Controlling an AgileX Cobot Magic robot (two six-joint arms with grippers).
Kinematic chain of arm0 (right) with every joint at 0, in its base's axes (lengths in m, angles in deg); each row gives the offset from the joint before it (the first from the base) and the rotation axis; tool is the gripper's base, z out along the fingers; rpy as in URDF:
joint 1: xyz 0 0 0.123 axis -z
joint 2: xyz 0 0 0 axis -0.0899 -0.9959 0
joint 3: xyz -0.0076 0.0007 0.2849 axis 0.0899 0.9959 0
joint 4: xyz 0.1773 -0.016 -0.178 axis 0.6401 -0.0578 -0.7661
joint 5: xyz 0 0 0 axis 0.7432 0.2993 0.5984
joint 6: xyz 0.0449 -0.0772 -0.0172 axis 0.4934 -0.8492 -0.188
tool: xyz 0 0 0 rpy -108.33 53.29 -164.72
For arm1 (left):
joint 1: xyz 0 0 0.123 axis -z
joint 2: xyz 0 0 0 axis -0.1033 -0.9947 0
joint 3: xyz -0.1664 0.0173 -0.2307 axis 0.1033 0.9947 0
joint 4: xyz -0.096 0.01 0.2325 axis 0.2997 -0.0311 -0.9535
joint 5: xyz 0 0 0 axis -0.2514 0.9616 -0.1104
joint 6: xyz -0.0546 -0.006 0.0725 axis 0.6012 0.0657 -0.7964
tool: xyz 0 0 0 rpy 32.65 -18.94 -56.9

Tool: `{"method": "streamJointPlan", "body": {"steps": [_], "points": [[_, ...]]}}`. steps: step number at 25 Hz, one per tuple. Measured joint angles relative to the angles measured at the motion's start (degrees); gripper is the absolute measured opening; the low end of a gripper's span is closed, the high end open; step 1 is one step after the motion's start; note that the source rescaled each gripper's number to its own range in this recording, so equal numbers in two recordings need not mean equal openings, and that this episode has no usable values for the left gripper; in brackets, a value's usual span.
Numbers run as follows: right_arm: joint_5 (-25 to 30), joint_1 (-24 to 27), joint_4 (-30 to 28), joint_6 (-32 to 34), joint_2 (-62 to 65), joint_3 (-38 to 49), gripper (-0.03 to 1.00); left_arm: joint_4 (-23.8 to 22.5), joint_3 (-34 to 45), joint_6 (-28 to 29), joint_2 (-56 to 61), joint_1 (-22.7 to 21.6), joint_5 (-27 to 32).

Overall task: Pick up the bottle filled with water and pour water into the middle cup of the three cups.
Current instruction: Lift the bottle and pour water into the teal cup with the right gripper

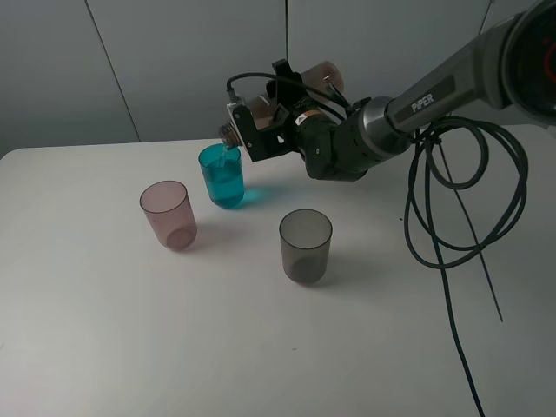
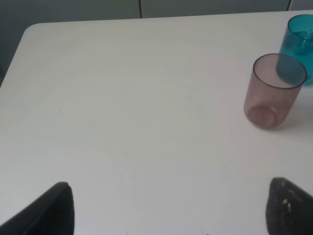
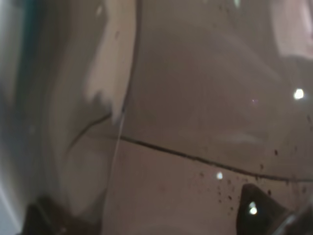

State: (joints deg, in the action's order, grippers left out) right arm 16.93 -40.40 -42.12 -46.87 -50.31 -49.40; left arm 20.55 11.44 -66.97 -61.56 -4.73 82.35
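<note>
**Desk:** Where's the bottle?

**Me:** My right gripper (image 1: 268, 111) is clamped around the bottle (image 1: 326, 76), upper middle of the overhead frame. The right wrist view shows nothing but smoky wall, so I judge the grip from overhead: the jaws are closed on the body.

**Desk:** How does it lie?

**Me:** Nearly flat. Its long axis runs from the base, upper right, down-left to the open neck, which sits just over the rim of the middle cup (image 1: 221, 178). The cup lies directly below the mouth, left of my gripper. It looks partly filled, but I can't tell whether a stream is running.

**Desk:** The others?

**Me:** The pink cup (image 1: 168, 215) is lower left and the grey cup (image 1: 305, 246) lower right, both apart from it on the table (image 1: 87, 347).

**Desk:** Left arm?

**Me:** The left gripper (image 2: 168, 215) is spread wide, holding nothing, nearer the pink cup. I judge the next move belongs to the right wrist: roll about that axis, mouth kept over the teal.
</note>
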Motion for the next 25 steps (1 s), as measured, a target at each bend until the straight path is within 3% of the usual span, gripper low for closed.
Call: {"method": "streamJointPlan", "body": {"steps": [25], "points": [[-1.02, 0.00, -9.67, 0.00, 0.00, 0.00, 0.00, 0.00, 0.00, 0.13, 0.00, 0.00, 0.00]]}}
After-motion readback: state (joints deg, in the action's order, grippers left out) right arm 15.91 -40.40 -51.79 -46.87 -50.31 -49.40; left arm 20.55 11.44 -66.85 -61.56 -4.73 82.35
